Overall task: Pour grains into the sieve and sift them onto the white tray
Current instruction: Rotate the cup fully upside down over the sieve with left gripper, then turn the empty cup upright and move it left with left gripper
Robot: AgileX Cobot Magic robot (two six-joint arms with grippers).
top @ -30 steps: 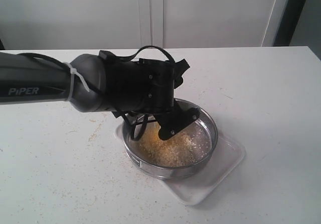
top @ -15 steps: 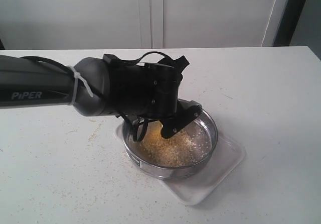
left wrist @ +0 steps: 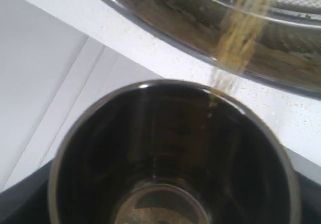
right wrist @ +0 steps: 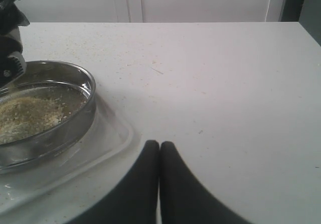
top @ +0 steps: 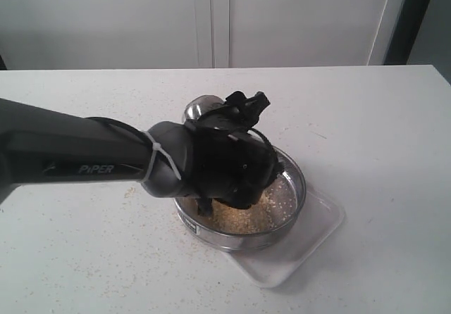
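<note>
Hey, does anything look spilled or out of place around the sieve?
Yes. Loose yellow-beige grains lie scattered on the white table left of the wide round steel mesh sieve, outside the flat white rectangular tray beneath it. They belong in the sieve, so this looks like spillage.

Grains [top: 248, 217] in the sieve [top: 297, 185], the sieve on the white tray [top: 313, 235] (cup [top: 201, 108] above)

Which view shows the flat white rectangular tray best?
The exterior view: the flat white tray extends beyond the round steel sieve. The right wrist view shows one corner; the left wrist view, no clear part.
</note>
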